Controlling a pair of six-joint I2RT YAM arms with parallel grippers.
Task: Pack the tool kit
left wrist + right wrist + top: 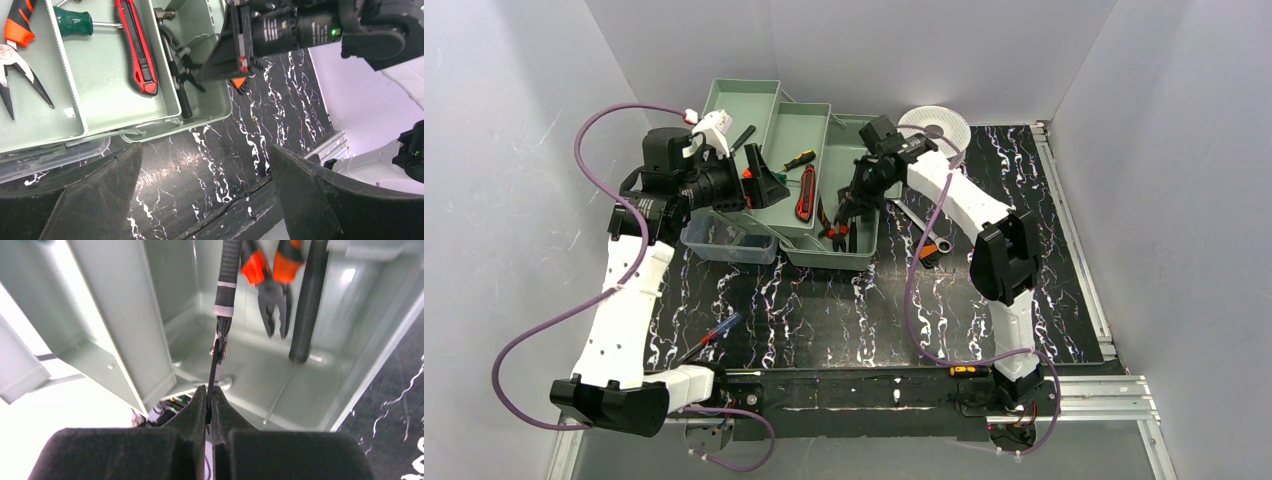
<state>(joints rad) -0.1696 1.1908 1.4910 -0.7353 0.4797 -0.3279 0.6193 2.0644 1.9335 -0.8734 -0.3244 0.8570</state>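
The right gripper (210, 397) is pinched tight on the thin metal end of a slim dark tool (226, 275), whose grey-banded handle points away into the deep compartment (235, 365) of the toolbox (834, 262). Gripping it by the tip probably lets the handle go first into that narrow well, beside the orange-handled pliers (274, 295) and a black shaft (305, 305) already lying there. What kind of tool it is cannot be told. The right arm reaches in from the near right, elbow raised and wrist tipped down over the box, which sits far on the table, near its middle. The left gripper (205, 155), spread wide and holding nothing, hovers by the box's near edge, close to the inner tray (105, 95) carrying a red knife (136, 47) and a green screwdriver (75, 22). It is likely kept clear of the right arm's work. A loose screwdriver (721, 329) lies near on the table, apparently yet to be packed.
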